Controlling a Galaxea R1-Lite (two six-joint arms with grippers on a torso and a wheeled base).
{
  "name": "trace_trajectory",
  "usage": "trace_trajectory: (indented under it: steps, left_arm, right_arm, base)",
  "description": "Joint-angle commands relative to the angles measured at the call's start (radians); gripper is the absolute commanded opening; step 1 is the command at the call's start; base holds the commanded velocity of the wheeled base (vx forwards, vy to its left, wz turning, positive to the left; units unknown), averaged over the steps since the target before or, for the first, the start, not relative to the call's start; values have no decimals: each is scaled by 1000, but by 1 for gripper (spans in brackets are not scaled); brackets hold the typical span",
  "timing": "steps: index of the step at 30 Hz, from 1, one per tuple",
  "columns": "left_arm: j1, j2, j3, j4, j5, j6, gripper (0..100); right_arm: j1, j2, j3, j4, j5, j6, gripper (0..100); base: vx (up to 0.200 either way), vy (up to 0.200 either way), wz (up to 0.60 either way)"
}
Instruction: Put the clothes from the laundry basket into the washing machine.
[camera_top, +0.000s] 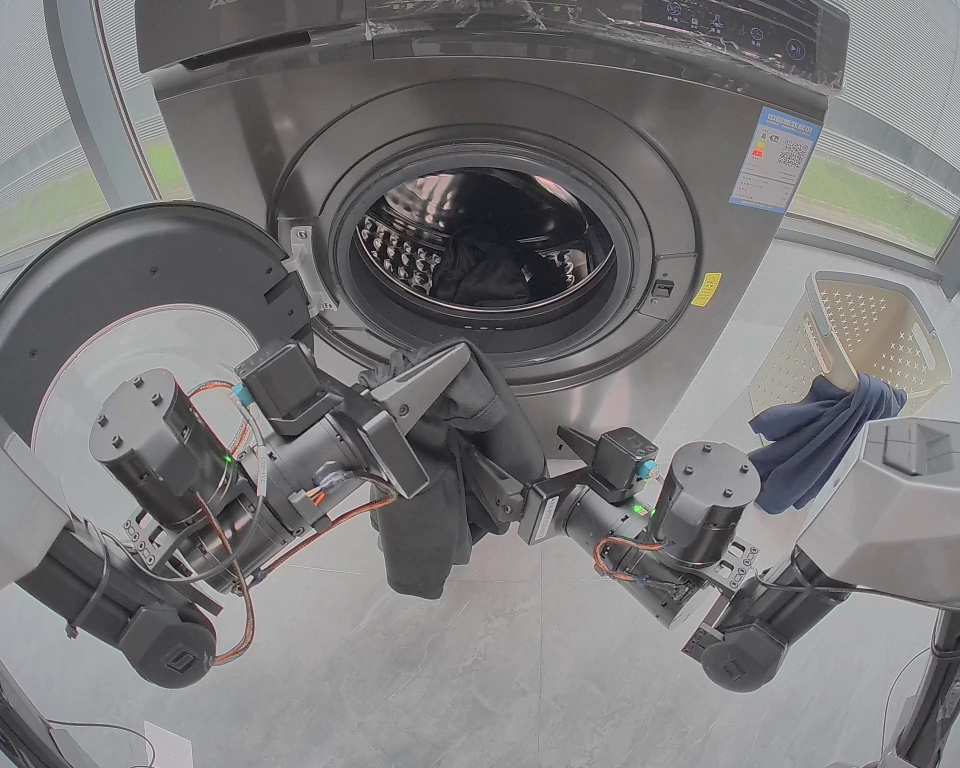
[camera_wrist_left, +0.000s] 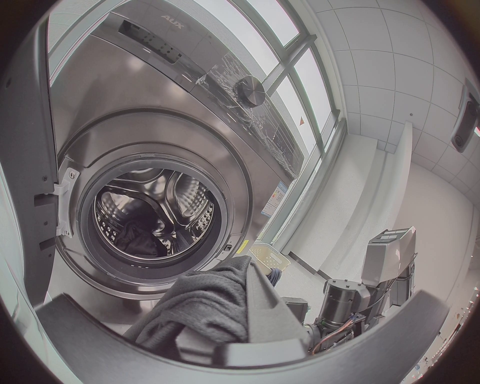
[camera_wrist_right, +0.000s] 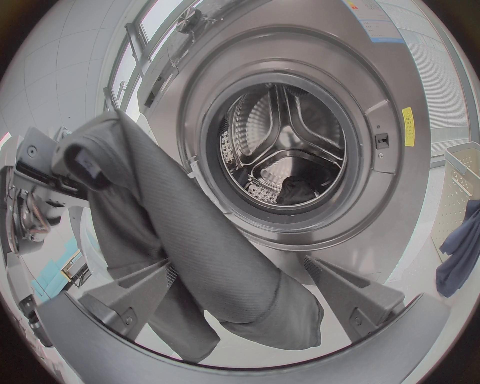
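Setting: pale grey tiled floor (camera_top: 450, 680) in front of a window wall; no worktop.

Item 1, left jaws: clenched on the upper fold of a dark grey garment (camera_top: 435, 540), with one finger (camera_top: 432, 372) lying over the cloth. The bulk hangs free toward 6 o'clock, clear of the floor.

Item 2, right jaws: spread wide, gripping nothing. They sit at 4 o'clock of the left jaws, just beside the garment. The cloth passes behind one of the fingers (camera_wrist_right: 357, 295) and hangs into the gap between them.

Handling, judged: a soft, limp, light knit with no stiffness, so it will sag and trail from any single hold. Neither fragile nor slippery. Best taken by a bunched fold, with a second hold lower down to gather the tail before it goes through the opening.

Item 3, washing machine (camera_top: 620, 120): at 12 o'clock of the garment, near. The drum (camera_top: 400, 250) is open, with a dark garment (camera_top: 485, 270) lying at its bottom.

Item 4, door (camera_top: 130, 270): swung wide to 9 o'clock, behind the left arm. Judged the nearest obstruction to that arm. The lower rim of the opening is a second hazard, since a trailing tail may catch there.

Item 5, laundry basket (camera_top: 870, 320): at 3 o'clock, well apart and tilted, with a blue garment (camera_top: 815, 445) hanging over its rim.
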Motion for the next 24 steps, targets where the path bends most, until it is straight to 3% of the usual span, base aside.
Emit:
trace_trajectory:
  steps: [1, 12, 13, 24]
  left_arm:
    - [-1, -1, 0, -1, 0, -1, 0]
    - [-2, 0, 0, -1, 0, -1, 0]
    - [-2, 0, 0, -1, 0, -1, 0]
    - [-4, 6, 9, -1, -3, -4, 0]
  right_arm:
    - [-17, 45, -15, -2, 2, -1, 100]
    - [-28, 70, -25, -31, 16, 1, 100]
    - [-25, 74, -28, -33, 15, 1, 0]
    - [-22, 67, -46, -59, 15, 4, 0]
  base:
    - [0, 0, 0]
    - [0, 0, 0]
    - [0, 0, 0]
    - [0, 0, 0]
